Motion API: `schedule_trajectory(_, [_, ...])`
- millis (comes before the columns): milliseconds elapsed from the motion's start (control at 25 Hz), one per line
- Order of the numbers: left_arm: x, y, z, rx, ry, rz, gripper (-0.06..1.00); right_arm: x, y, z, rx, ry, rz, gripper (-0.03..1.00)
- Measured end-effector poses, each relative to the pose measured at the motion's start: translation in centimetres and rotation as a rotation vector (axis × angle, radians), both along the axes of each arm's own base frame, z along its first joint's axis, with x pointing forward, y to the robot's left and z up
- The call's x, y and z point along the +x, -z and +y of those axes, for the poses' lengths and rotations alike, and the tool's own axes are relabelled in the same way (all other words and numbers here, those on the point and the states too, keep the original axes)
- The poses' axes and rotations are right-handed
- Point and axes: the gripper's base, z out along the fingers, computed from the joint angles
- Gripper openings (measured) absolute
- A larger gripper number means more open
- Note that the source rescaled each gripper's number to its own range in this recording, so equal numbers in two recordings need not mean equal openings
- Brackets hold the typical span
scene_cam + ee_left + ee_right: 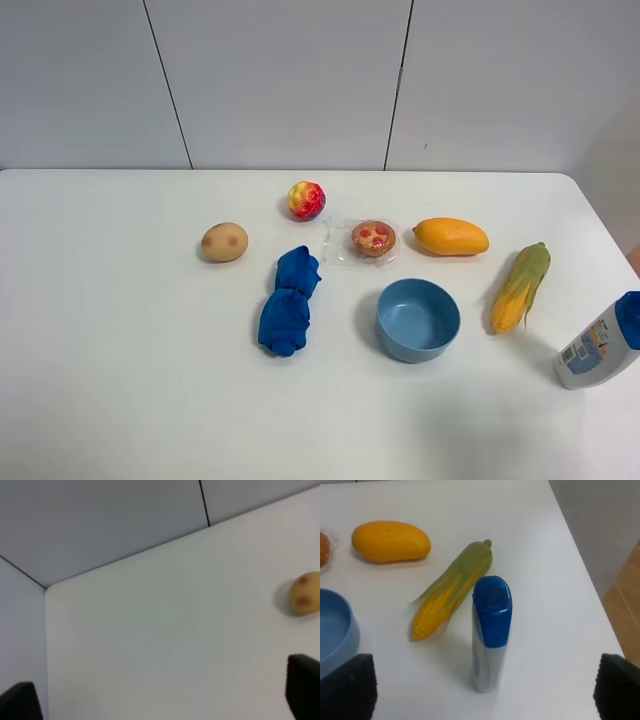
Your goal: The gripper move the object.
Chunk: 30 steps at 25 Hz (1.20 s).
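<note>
The object, a small round tan pastry with red spots in a clear wrapper point(373, 238), lies on the white table point(120, 380) near the middle, between a ball and a mango. Only its edge shows in the right wrist view point(323, 547). Neither arm appears in the exterior high view. My left gripper point(160, 695) is open and empty, with black fingertips point(302, 682) far apart over bare table near a potato. My right gripper point(482, 690) is open and empty, with its fingertips point(347, 685) on either side of a bottle, apart from it.
A tan potato point(224, 242) and a red-and-yellow ball point(306, 200) lie left of the pastry. A blue cloth point(288, 300) and blue bowl point(418, 318) lie in front of it. A mango point(451, 236), corn cob point(521, 287) and blue-capped bottle point(600, 345) stand at the right.
</note>
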Motion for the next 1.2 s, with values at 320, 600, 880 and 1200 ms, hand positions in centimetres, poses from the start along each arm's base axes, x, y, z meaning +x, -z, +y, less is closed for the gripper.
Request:
schedule_trajectory(320, [-10.4, 8.2, -1.5, -0.078, 0.025, -0.17, 1.0, 0.0, 0.0, 0.0, 0.0, 0.0, 0.0, 1.0])
schedule_trajectory(600, [-14.6, 11.7, -1.9, -0.09, 0.026, -0.302, 1.0, 0.0, 0.0, 0.0, 0.0, 0.0, 0.0, 1.0])
schedule_trajectory(880, [-14.1, 13.4, -1.9, -0.13, 0.015, -0.202, 1.0, 0.0, 0.0, 0.0, 0.0, 0.0, 0.0, 1.0])
schedule_trajectory(1200, [-13.9, 14.8, -2.0, -0.213, -0.025, -0.114, 1.0, 0.0, 0.0, 0.0, 0.0, 0.0, 0.0, 1.0])
